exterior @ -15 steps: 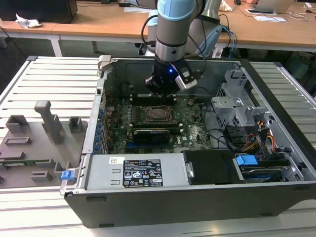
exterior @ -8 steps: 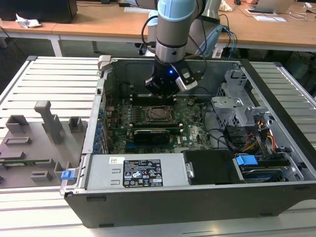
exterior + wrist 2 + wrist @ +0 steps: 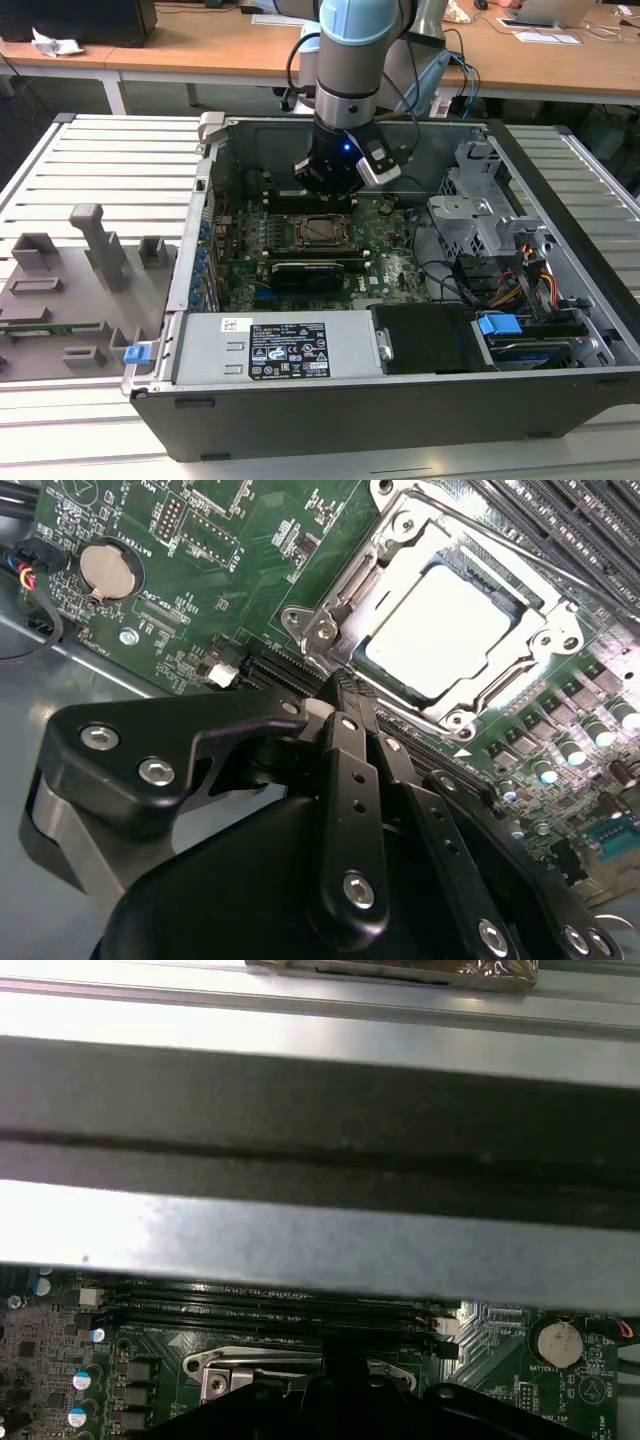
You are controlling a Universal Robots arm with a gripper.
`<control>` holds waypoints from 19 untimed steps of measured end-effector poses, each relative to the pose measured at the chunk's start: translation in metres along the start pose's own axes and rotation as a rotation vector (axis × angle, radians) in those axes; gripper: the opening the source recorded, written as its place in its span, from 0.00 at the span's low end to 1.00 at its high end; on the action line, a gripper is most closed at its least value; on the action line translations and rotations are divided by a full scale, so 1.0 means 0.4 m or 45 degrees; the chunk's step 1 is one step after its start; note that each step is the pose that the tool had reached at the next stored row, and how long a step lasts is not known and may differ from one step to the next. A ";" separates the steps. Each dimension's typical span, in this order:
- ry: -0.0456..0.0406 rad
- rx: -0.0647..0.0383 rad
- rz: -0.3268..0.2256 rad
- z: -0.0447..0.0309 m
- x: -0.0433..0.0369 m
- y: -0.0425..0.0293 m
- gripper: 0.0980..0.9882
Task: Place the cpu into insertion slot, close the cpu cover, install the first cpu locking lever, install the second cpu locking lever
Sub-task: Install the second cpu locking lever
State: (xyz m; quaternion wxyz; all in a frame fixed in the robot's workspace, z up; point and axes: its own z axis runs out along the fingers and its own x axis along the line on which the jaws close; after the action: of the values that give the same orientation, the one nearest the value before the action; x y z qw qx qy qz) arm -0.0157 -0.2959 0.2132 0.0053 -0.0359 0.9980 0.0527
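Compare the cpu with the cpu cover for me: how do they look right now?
The cpu is a solid pale square plate; the cpu cover is a thin metal frame with an open middle. The cpu lies inside, the cover rings it. Both lie flat on the green motherboard, just beyond the gripper.

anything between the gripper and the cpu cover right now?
Only memory slots. In the second wrist view the gripper sits just beside the cpu cover, which lies closed around the cpu in its socket, with only the motherboard's black memory slots between.

Cpu [image 3: 440, 630] dull matt metal; cpu cover [image 3: 395, 540] shiny steel; gripper [image 3: 345, 695] matt black.
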 end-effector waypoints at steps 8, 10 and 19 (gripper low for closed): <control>0.000 0.000 0.000 -0.001 0.001 -0.014 0.01; 0.000 0.000 0.000 -0.013 0.001 -0.013 0.01; 0.000 0.000 0.000 -0.040 0.001 -0.018 0.01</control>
State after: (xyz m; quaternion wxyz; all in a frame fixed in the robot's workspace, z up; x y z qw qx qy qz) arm -0.0157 -0.3049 0.2283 0.0053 -0.0359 0.9980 0.0527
